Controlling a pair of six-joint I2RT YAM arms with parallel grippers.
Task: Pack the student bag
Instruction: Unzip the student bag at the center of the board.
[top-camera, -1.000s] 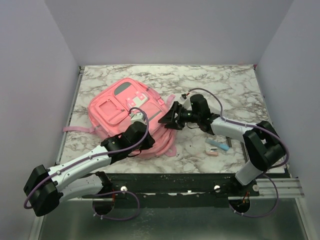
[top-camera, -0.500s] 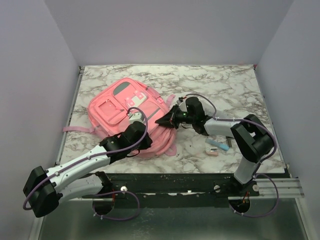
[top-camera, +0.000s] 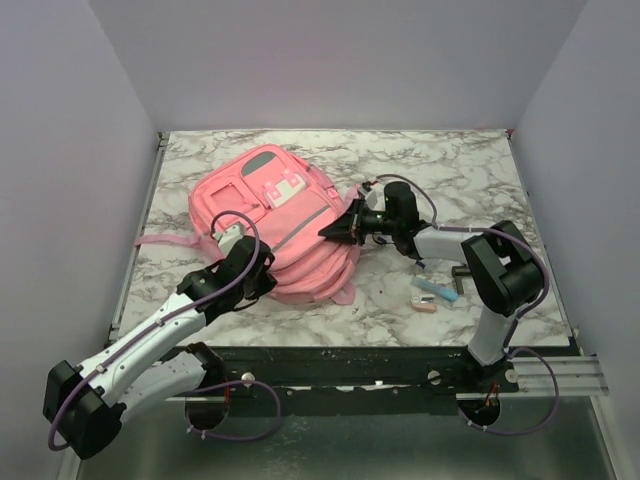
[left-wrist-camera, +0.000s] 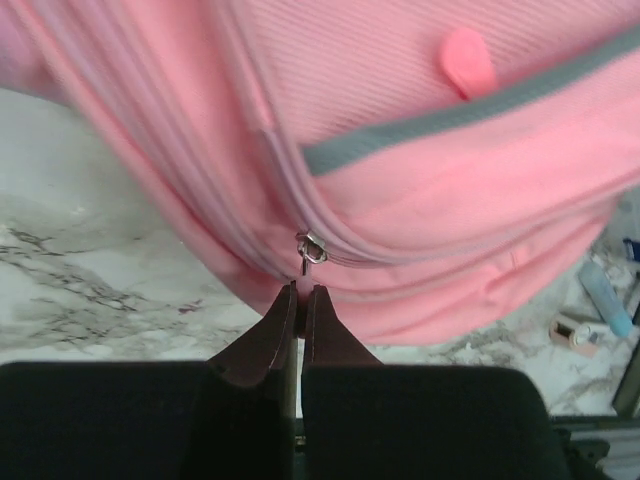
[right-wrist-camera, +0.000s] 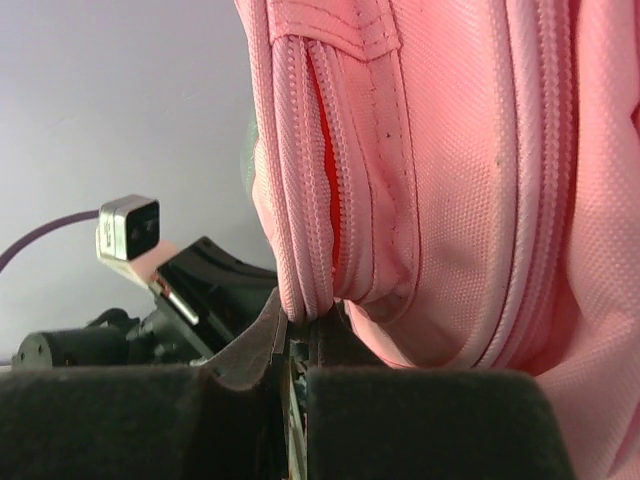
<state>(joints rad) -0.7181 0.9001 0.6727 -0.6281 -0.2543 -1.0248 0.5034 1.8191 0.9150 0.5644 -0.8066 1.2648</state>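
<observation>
The student bag (top-camera: 272, 212), a big pink backpack with grey trim, lies on the marble table (top-camera: 450, 170) left of centre. My left gripper (top-camera: 266, 276) is at the bag's near edge. In the left wrist view the left gripper (left-wrist-camera: 300, 292) is shut on the pink zipper pull, just below the metal slider (left-wrist-camera: 312, 246) on the student bag (left-wrist-camera: 430, 130). My right gripper (top-camera: 330, 231) is at the bag's right side. In the right wrist view the right gripper (right-wrist-camera: 303, 318) is shut on a folded zipper edge of the student bag (right-wrist-camera: 460, 150), beside a narrow open gap in the zip.
A small blue item (top-camera: 437, 289), a pink item (top-camera: 423, 305) and a dark object (top-camera: 462, 272) lie on the table right of the bag. A pink strap (top-camera: 160, 240) trails off to the left. Grey walls enclose the table on three sides.
The right gripper went from open to shut on the bag's edge. The bag has shifted toward the back and turned. The left arm has swung left, still holding the pull.
</observation>
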